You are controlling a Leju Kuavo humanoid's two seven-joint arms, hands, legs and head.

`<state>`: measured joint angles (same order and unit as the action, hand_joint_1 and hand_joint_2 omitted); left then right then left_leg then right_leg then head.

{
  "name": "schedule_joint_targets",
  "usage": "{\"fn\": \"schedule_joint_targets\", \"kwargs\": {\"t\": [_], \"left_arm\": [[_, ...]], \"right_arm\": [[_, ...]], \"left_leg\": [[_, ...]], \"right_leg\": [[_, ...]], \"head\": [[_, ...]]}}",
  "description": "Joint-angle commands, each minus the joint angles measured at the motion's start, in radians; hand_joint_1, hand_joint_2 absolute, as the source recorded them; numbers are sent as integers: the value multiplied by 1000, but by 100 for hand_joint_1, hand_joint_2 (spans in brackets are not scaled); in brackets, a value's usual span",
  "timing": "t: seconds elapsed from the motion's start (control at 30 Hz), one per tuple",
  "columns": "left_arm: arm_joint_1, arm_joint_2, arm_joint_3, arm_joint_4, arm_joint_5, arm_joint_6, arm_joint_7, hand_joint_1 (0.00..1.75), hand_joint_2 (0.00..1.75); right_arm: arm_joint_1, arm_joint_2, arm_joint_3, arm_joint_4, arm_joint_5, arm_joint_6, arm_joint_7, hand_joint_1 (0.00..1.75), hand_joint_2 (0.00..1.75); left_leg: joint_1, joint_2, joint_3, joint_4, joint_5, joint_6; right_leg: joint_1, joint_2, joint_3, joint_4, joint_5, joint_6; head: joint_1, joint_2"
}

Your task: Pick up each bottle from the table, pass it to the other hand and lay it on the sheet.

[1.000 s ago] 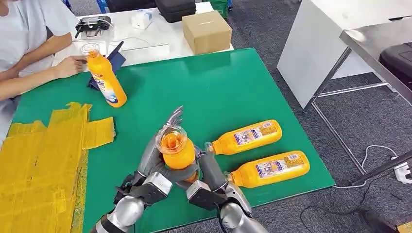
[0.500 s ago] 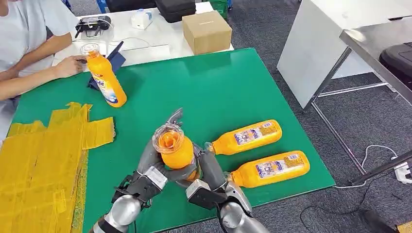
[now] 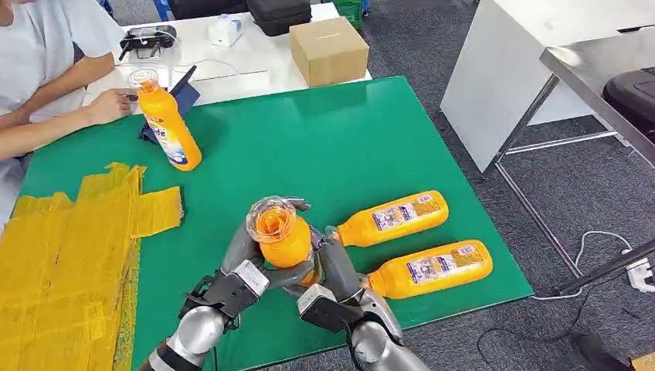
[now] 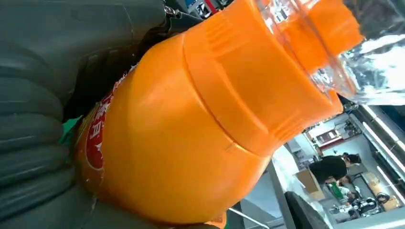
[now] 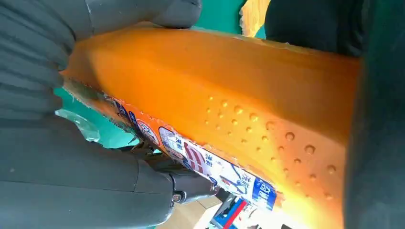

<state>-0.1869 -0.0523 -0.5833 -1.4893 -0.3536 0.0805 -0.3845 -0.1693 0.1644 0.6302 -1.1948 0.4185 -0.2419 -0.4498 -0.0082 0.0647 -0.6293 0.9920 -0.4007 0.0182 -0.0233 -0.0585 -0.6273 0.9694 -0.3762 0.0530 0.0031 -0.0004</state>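
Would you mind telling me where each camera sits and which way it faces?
Head view: high on the body, looking down at the green table; both arms, left hand, right hand.
Left wrist view: behind the left hand, facing the held bottle.
Right wrist view: behind the right hand, facing the bottle's body.
All three views share that bottle.

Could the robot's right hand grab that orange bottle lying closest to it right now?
Probably not yet: the right hand grips the upright bottle together with the left hand. The lying bottle sits unobstructed beside it.

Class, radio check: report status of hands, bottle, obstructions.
Left hand and right hand both grip upright orange bottle mid-handover. Yellow sheet bare. Path unobstructed.
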Motion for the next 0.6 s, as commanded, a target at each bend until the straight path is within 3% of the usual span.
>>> {"fn": "schedule_joint_targets", "kwargs": {"t": [0.03, 0.53, 0.57, 0.6], "left_arm": [[-29, 14, -36, 76, -4, -5, 7, 175, 175], [-9, 13, 29, 3, 95, 7, -26, 175, 175], [-11, 15, 36, -1, 94, 15, -25, 175, 175], [-12, 18, 43, -7, 77, 36, -22, 175, 175]], "right_arm": [[-29, -18, 17, 1, -3, 4, 2, 175, 175], [-9, -22, -2, -29, -21, -15, -9, 175, 175], [-1, -21, -9, -45, -39, -13, -16, 73, 175], [6, -23, -13, -66, -47, -15, -21, 0, 175]], "left_leg": [[1, -4, 3, 0, -1, -1], [3, -5, 6, 1, -3, -2], [2, -4, 4, 1, -2, -2], [3, -5, 5, 1, -3, -2]], "right_leg": [[0, 2, 4, -1, -1, -2], [1, 5, 6, 0, -3, -3], [1, 4, 5, 0, -2, -2], [1, 5, 6, 0, -3, -3]], "head": [[0, 0], [0, 0], [0, 0], [0, 0]]}}
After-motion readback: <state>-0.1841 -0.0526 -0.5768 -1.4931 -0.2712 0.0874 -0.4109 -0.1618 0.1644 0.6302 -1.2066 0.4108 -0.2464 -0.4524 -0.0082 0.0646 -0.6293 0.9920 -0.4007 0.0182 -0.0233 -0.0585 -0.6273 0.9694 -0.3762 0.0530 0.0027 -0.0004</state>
